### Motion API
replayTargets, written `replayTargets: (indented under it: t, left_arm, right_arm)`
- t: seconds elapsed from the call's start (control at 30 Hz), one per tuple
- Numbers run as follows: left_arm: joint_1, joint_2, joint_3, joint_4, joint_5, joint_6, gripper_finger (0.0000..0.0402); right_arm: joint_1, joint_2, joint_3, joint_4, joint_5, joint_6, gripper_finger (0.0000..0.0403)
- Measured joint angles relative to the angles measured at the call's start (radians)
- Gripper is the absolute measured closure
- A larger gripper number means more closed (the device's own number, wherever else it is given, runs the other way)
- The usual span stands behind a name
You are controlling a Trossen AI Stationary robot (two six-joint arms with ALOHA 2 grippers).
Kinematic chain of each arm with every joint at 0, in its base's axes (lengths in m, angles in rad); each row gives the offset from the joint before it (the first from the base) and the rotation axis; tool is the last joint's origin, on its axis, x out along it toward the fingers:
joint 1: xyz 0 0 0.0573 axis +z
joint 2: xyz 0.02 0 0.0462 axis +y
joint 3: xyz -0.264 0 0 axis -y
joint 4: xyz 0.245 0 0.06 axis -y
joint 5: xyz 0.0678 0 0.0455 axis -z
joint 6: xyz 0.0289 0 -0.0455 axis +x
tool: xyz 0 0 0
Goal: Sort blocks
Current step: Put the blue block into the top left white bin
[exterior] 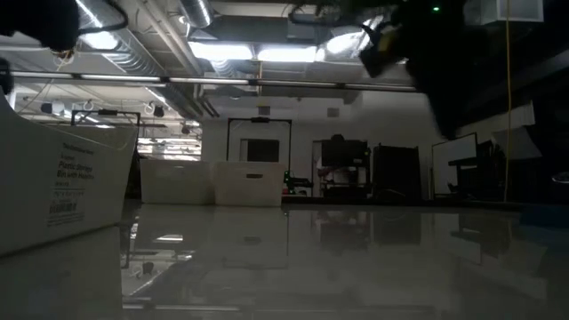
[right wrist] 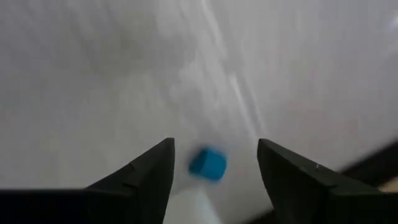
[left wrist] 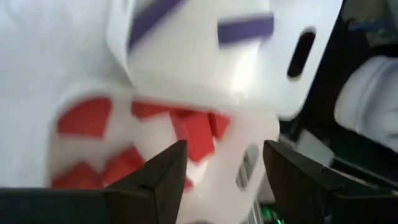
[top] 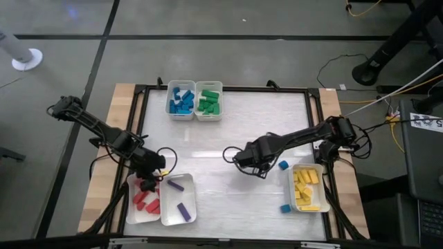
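Observation:
My left gripper hangs open over the white tray that holds the red blocks. Several red blocks show just beyond its fingertips, touching neither. The tray next to it holds purple blocks. My right gripper is open above the bare table middle. A blue block lies on the table beyond its fingers, apart from them. Two blue blocks lie loose beside the yellow blocks' tray.
At the far edge stand a tray of blue blocks and a tray of green blocks. A black frame runs around the white table top. The middle of the table is open room.

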Motion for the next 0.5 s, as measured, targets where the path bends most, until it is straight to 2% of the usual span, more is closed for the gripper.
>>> replayTargets:
  t: [0.13,0.3,0.5]
  left_arm:
    - [0.0,0.0,0.0,0.034,-0.1,0.067,0.0204]
    - [0.0,0.0,0.0,0.029,-0.129,0.136,0.0204]
    - [0.0,0.0,0.0,0.027,-0.13,0.209,0.0204]
  right_arm:
    - [0.0,0.0,-0.054,-0.049,-0.117,0.088,0.0173]
    - [-0.001,0.001,-0.16,-0.029,-0.227,0.116,0.0173]
    - [-0.039,0.002,-0.268,-0.008,-0.254,0.175,0.0173]
